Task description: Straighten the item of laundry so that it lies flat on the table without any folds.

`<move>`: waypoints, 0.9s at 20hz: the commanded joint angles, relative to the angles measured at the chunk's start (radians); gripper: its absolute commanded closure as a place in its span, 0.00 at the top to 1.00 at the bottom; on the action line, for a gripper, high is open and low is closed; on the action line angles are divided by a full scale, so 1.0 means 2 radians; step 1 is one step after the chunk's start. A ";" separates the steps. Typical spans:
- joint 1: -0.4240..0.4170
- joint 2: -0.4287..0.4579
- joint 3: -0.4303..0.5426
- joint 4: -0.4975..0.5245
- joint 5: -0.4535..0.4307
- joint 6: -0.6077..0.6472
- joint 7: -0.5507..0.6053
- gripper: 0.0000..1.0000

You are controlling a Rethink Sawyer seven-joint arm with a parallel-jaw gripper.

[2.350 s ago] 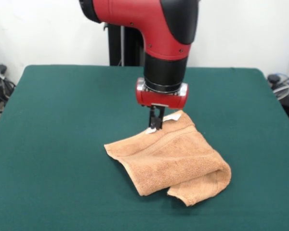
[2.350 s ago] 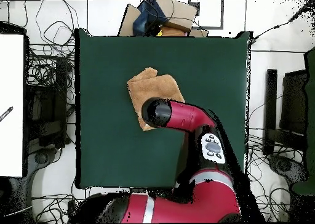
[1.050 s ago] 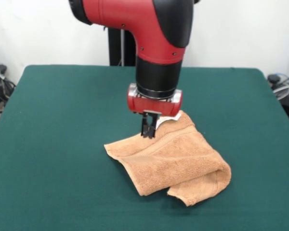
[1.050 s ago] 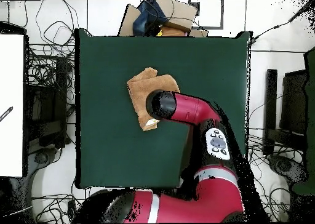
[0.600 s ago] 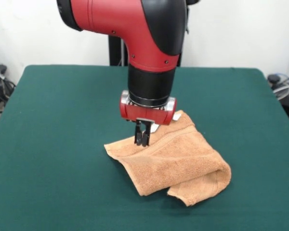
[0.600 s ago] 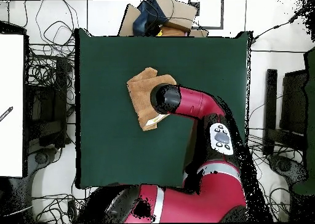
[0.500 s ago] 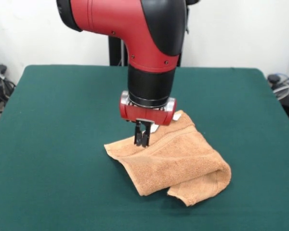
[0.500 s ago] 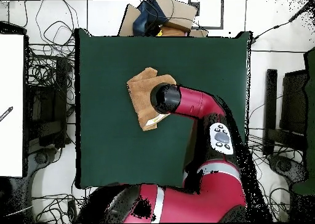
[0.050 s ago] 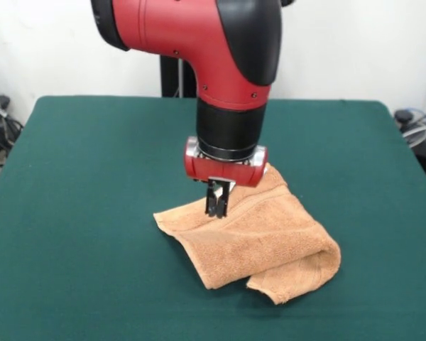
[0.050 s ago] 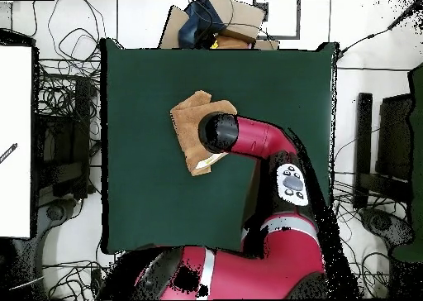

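One front view shows the hand (image 9: 216, 207) at the towel (image 9: 259, 238); overhead hides it.

One towel (image 9: 259, 238), one table (image 9: 85, 213), one arm (image 9: 220, 64)

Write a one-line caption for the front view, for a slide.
Sawyer gripper hovering above a folded tan towel on the green table.

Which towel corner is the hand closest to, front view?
The left corner, poking out to the left of the gripper. The hand hovers above the towel, inside its edge; the far corner and the folded-under near end lie farther off.
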 commanded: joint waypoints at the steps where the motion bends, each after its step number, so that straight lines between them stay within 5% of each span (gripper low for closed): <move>1: 0.013 0.018 0.027 0.032 -0.010 -0.023 0.065 0.00; 18: 0.008 0.044 0.025 0.005 -0.017 -0.033 0.051 0.00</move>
